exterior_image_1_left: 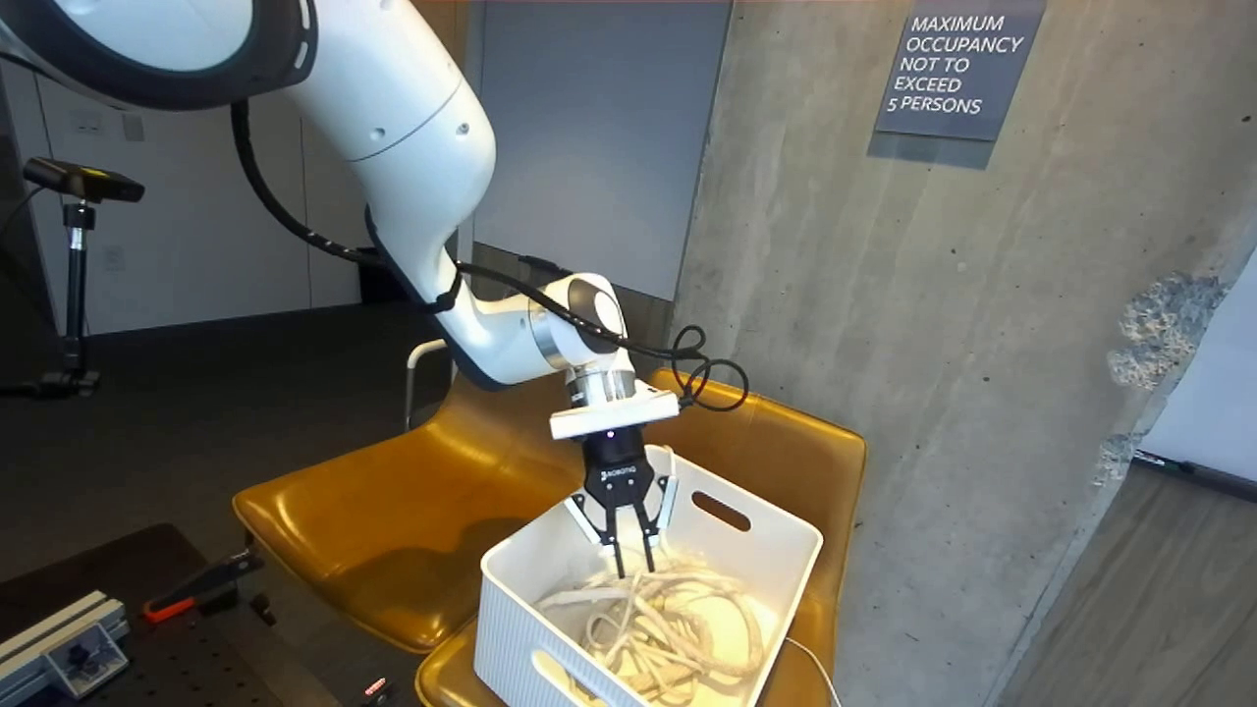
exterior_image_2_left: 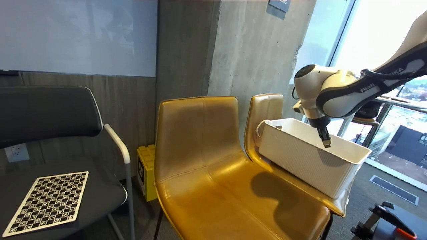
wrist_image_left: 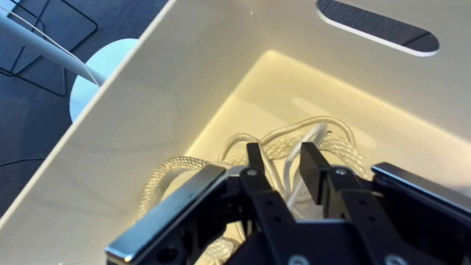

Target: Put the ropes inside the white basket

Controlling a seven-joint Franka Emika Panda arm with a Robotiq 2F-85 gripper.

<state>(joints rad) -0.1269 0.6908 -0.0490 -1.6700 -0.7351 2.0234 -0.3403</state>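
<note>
Within the walls of the white basket point(exterior_image_2_left: 297, 156), the hand point(exterior_image_1_left: 635, 572) points down with its fingers point(wrist_image_left: 312, 169) parted by a modest gap — nothing looks pinched, though strands of the ropes point(wrist_image_left: 283, 148) show through that gap in the wrist view, and I cannot tell whether any touch. The step in hand seems to be letting go. To do it well, spread the fingers further, pause for slack strands to drop away, then rise straight up out of the basket; a sideways pull could hook a floppy loop and drag it over the rim.

On the basket's floor, beneath, lie the ropes: a loose, cream-white tangle, part thick and plaited, part thin and smooth, heaped in overlapping coils with a few loops arching up. They look limp and should settle where they are dropped. Farther off, at the basket's end nearest the back of the tan chair point(exterior_image_1_left: 825, 471), a cord loop point(exterior_image_2_left: 257, 129) arches out over the rim — likely the same cord. The job seems nearly done; that loop would want tucking in last, nudged inward from outside the basket's wall.
</note>
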